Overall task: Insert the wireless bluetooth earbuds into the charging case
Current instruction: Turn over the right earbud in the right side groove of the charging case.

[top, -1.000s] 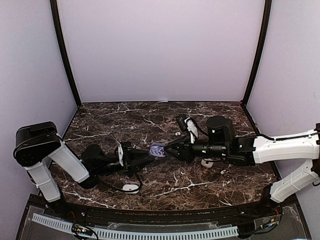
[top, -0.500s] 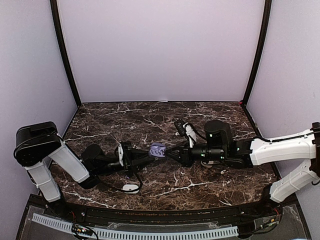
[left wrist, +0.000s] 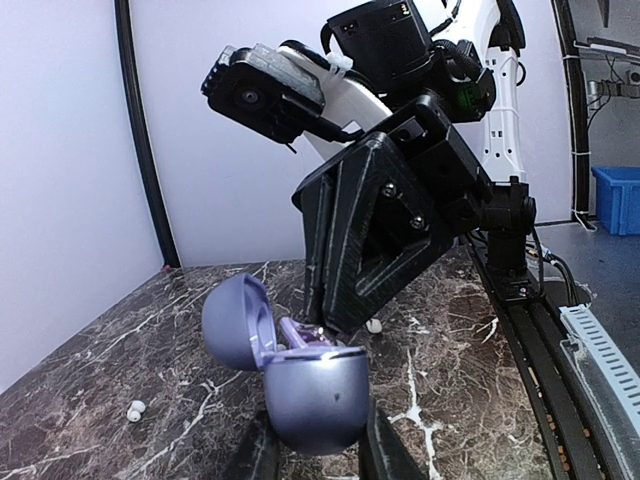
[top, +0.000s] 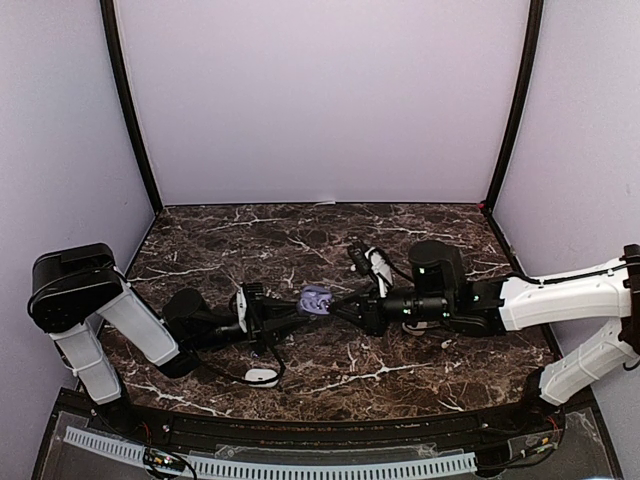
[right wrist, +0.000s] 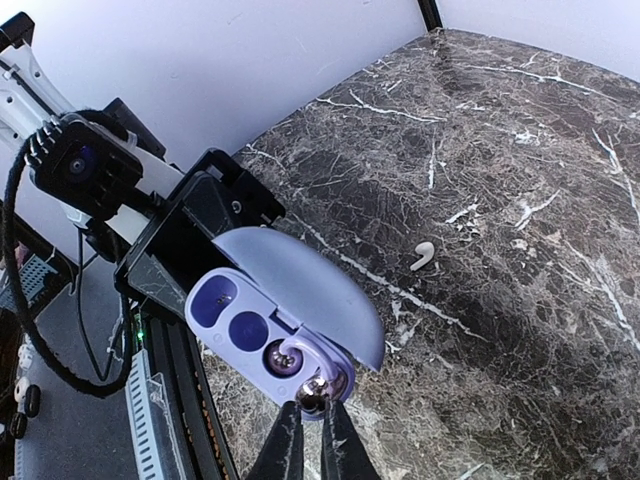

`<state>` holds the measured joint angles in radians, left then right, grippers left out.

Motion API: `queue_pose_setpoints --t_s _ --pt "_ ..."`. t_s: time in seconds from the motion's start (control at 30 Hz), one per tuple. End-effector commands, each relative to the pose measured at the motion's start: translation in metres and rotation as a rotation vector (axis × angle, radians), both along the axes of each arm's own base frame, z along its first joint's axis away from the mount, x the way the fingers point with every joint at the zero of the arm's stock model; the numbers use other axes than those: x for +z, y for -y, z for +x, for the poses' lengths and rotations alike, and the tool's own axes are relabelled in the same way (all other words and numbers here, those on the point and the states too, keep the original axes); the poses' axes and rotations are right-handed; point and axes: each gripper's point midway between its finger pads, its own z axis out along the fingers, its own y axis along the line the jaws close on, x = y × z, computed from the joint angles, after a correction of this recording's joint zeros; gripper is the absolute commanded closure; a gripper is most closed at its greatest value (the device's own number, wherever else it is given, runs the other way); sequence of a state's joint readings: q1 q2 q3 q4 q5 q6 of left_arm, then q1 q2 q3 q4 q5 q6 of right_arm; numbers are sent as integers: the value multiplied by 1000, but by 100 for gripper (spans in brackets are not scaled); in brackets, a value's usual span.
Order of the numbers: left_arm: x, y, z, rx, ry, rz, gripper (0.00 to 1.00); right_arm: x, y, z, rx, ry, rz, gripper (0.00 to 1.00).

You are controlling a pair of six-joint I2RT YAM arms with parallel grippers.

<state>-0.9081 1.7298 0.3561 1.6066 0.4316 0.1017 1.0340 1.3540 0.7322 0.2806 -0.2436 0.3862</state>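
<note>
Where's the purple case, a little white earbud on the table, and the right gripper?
purple case [left wrist: 318, 395]: left wrist view, its rounded lower shell.
white earbud [right wrist: 423, 256]: right wrist view, the bud's middle.
right gripper [right wrist: 310, 410]: right wrist view, midway between its fingertips.
</note>
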Motion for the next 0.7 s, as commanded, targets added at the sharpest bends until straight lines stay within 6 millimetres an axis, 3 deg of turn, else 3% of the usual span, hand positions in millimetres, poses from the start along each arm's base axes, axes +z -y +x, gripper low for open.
queue_pose_setpoints --t_s 0.0,0.17,0.33,0.67 --pt "46 -5 -9 -20 112 -155 84 -7 4 -4 18 9 -23 92" --pt "46 -4 -9 -20 108 -155 84 -7 12 0 -18 25 -35 91" --pt "47 -4 -9 -21 110 -154 84 9 18 6 -67 63 1 86" --pt "46 -4 -10 -25 108 -156 84 19 6 18 -86 47 18 84"
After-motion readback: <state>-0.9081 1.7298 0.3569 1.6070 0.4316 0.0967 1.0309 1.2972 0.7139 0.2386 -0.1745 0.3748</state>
